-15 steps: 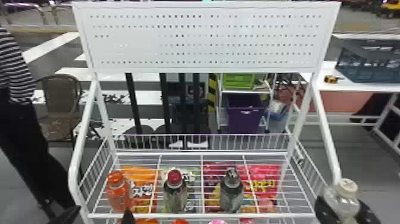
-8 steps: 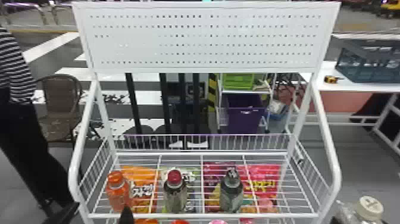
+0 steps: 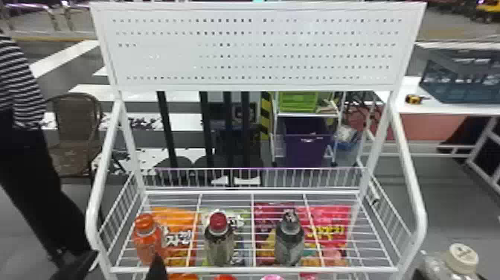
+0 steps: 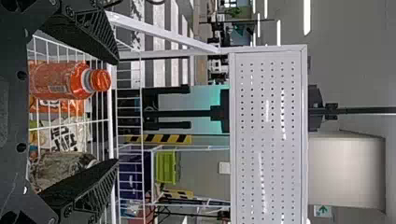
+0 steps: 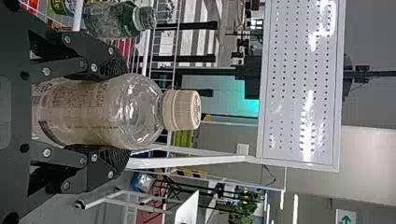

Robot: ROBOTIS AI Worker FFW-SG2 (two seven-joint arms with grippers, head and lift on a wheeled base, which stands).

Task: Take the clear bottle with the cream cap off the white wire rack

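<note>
At the head view's bottom right corner, my right gripper [image 3: 420, 271] is partly visible beside the clear bottle with the cream cap [image 3: 461, 258], outside the white wire rack [image 3: 253, 269]. The right wrist view has the clear bottle [image 5: 98, 112] between both fingers of my right gripper [image 5: 119, 112], which is shut on its body. My left gripper [image 3: 156, 268] is at the rack's front left in the head view. In its wrist view my left gripper [image 4: 116, 111] stands open, with the orange bottle [image 4: 58, 80] farther off.
On the top shelf stand an orange bottle [image 3: 148, 238], a red-capped bottle [image 3: 218, 240] and a dark-capped bottle [image 3: 289, 240]. Snack bags [image 3: 331, 223] lie below the wires. The rack's curved right side rail [image 3: 413, 193] rises left of the held bottle.
The clear bottle and my right gripper have moved right and down in the head view, away from the rack's right rail. My left gripper has shifted slightly.
</note>
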